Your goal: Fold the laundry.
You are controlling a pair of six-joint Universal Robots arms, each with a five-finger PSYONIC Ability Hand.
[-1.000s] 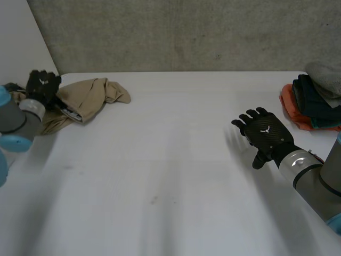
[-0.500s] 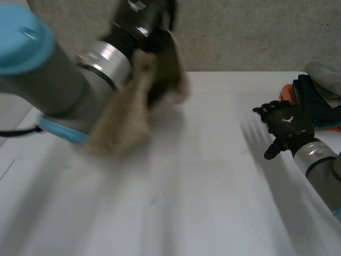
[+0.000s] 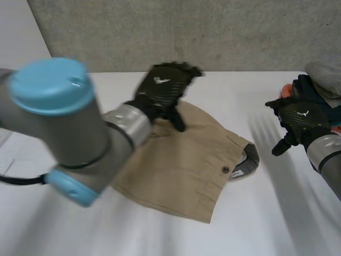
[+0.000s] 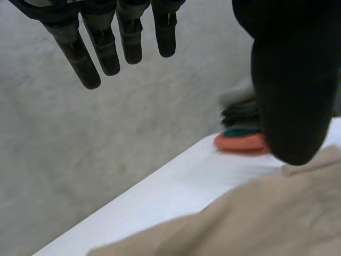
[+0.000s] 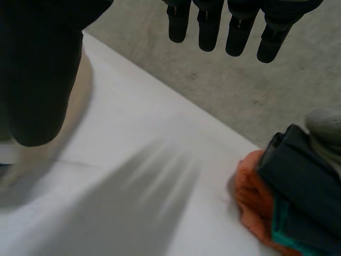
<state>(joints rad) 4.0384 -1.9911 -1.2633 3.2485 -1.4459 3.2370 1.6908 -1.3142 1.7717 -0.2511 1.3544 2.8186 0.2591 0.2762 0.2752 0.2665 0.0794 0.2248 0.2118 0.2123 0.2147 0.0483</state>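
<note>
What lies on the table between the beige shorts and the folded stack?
Bare table between shorts and stack, per the head view; the right hand hangs open above it.

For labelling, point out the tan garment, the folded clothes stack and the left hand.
tan garment [image 3: 181, 168], head view, middle of the fabric.
folded clothes stack [image 5: 301, 184], right wrist view, dark upper garment.
left hand [image 3: 161, 85], head view, back of the hand.

A white table [image 3: 266, 224] meets a grey concrete wall [image 3: 240, 32].
</note>
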